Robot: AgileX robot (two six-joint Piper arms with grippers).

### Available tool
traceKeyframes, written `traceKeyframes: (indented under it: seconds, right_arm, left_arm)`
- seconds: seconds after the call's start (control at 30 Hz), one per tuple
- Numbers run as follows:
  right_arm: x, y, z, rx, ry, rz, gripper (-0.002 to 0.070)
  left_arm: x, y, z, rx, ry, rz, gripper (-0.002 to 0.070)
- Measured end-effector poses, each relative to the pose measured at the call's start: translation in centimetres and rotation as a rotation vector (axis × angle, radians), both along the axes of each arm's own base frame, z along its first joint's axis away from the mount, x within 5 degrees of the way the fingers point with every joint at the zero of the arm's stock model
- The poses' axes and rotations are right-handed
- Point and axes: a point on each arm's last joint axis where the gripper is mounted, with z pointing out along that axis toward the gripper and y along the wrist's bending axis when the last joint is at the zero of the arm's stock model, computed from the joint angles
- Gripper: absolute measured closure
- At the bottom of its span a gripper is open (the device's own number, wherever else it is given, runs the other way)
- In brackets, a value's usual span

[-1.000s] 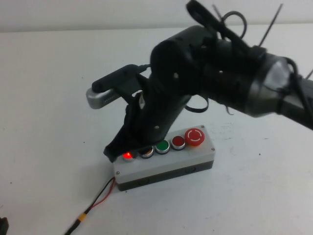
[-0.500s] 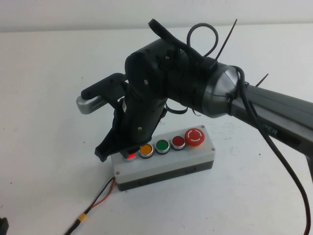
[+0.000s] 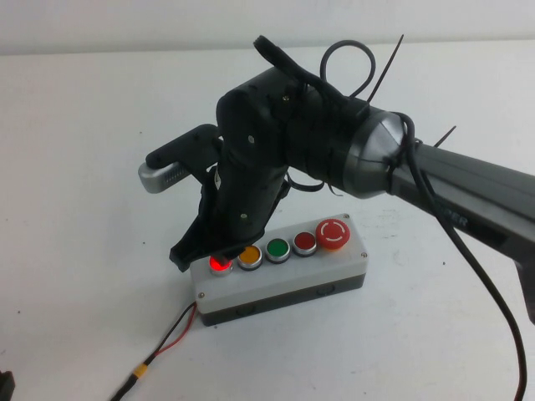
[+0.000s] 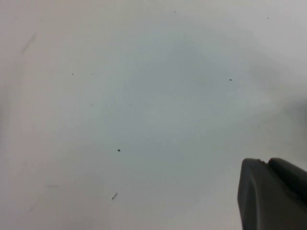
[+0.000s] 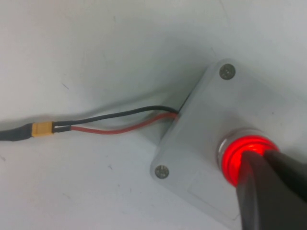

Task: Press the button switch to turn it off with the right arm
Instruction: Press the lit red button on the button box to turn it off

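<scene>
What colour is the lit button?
Lit button: red, best in right wrist view; right gripper over it, left gripper over table.

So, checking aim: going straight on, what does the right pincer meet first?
Likely the lit red button; the right pincer is poised right at it. The left pincer is over the white table.

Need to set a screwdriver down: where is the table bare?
Free: the table left of the switch box, beyond the wires, and in front of the box's right end. Crowded: the right gripper at the lit red button, its arm overhanging behind. The left gripper hangs over bare table.
</scene>
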Motion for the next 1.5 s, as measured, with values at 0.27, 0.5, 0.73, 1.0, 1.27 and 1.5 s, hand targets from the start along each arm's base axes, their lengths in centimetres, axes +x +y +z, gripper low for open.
traceKeyframes:
  seconds: [0.27, 0.5, 0.73, 1.0, 1.27, 1.5]
  right_arm:
    - [0.2, 0.0, -0.3, -0.004, 0.016, -0.004, 0.0691]
    - [0.2, -0.1, 0.2, 0.003, 0.007, 0.002, 0.0691]
    - [-2.1, -2.7, 6.2, 0.058, -0.078, 0.037, 0.0691]
    - [-8.3, -10.3, 13.5, 0.137, -0.220, 0.022, 0.0691]
    - [-14.6, -18.0, 12.9, 0.185, -0.257, -0.024, 0.0692]
    - [-17.8, -21.5, 10.8, 0.130, -0.185, -0.022, 0.0692]
  left_arm:
    - [0.0, 0.0, 0.0, 0.000, 0.000, 0.000, 0.0677]
    - [0.0, 0.0, 0.0, 0.001, 0.000, 0.000, 0.0677]
    - [0.0, 0.0, 0.0, 0.001, 0.000, 0.000, 0.0677]
    - [0.0, 0.0, 0.0, 0.001, 0.000, 0.000, 0.0677]
    - [0.0, 0.0, 0.0, 0.001, 0.000, 0.000, 0.0677]
    - [0.0, 0.0, 0.0, 0.002, 0.000, 0.000, 0.0677]
